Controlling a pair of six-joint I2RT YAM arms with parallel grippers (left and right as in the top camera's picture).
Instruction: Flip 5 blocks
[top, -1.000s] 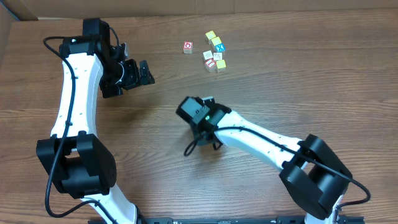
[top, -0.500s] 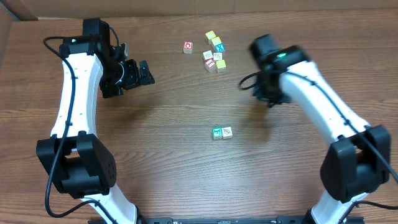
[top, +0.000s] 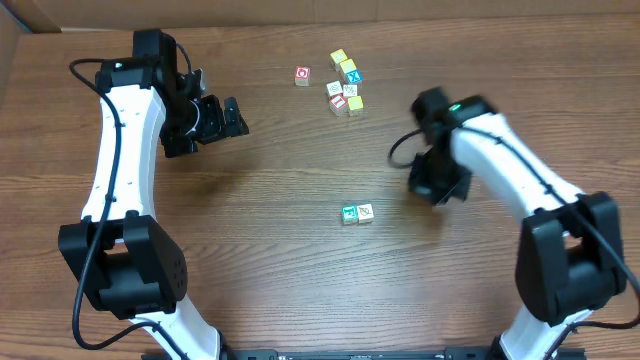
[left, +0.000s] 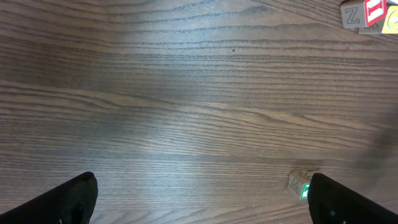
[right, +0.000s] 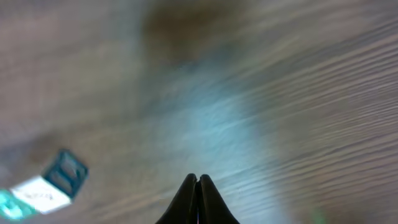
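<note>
Several blocks (top: 346, 86) lie clustered at the back of the table, with a red-printed block (top: 302, 76) alone to their left. A green-printed block (top: 349, 214) and a pale block (top: 366, 212) sit side by side mid-table. My right gripper (top: 432, 186) hovers to their right, shut and empty. In the right wrist view its fingertips (right: 198, 186) press together over bare wood, and blurred blocks (right: 59, 180) show at lower left. My left gripper (top: 230, 116) stands open far to the left. Its fingers (left: 69, 198) frame bare wood, with the green-printed block (left: 300, 185) by the right finger.
The wooden table (top: 250, 250) carries nothing else. A cardboard edge (top: 15, 50) shows at the far left corner. The cluster's corner appears at the top right of the left wrist view as blocks (left: 368, 12).
My right arm swept from mid-table out to the back right, uncovering the pair of blocks, then came partway back toward them. Its jaws opened slightly and shut again. The left arm stayed still.
</note>
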